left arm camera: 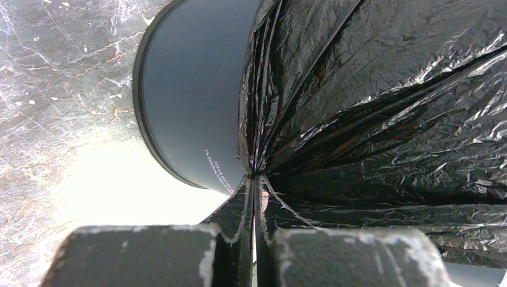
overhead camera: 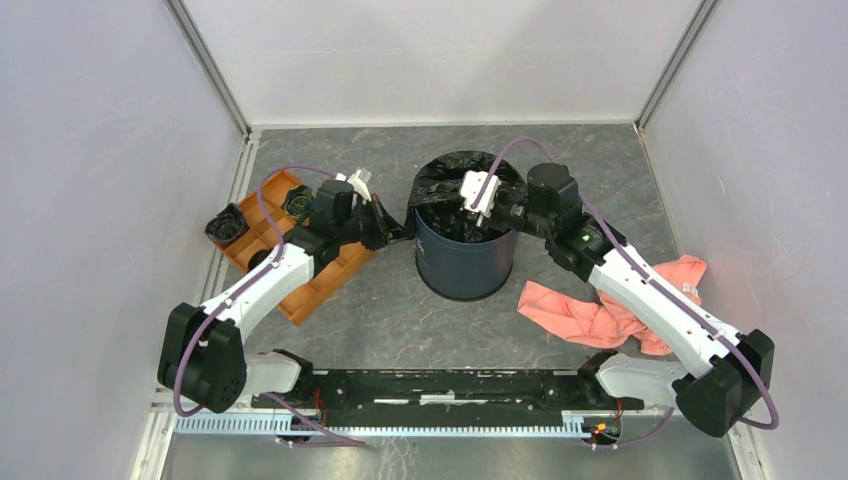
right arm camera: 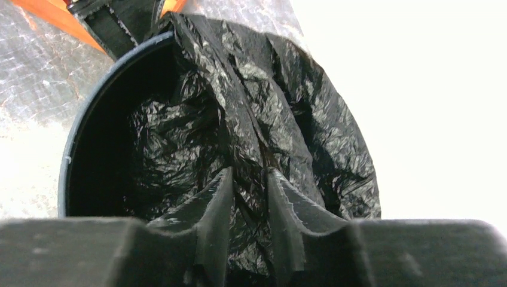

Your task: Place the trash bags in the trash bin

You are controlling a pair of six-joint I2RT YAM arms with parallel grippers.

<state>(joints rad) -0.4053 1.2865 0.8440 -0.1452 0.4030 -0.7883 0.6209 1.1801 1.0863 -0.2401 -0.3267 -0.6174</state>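
The navy trash bin (overhead camera: pixel 465 265) stands mid-table. A large black trash bag (overhead camera: pixel 440 185) is draped over its mouth and partly hangs inside. My left gripper (overhead camera: pixel 388 228) is at the bin's left rim, shut on the bag's edge; in the left wrist view the jaws (left arm camera: pixel 256 182) pinch the film (left arm camera: pixel 382 101) beside the bin wall (left arm camera: pixel 191 89). My right gripper (overhead camera: pixel 478 197) is over the bin's mouth, its fingers closing on a fold of the bag (right arm camera: pixel 287 119) above the bin's rim (right arm camera: pixel 78 137). Three small black wads (overhead camera: pixel 228 224) (overhead camera: pixel 298 201) lie in the tray.
An orange compartment tray (overhead camera: pixel 300 275) lies to the left of the bin, under my left arm. A pink cloth (overhead camera: pixel 610 310) lies to the right of the bin, partly under my right arm. Grey walls close in the table on three sides.
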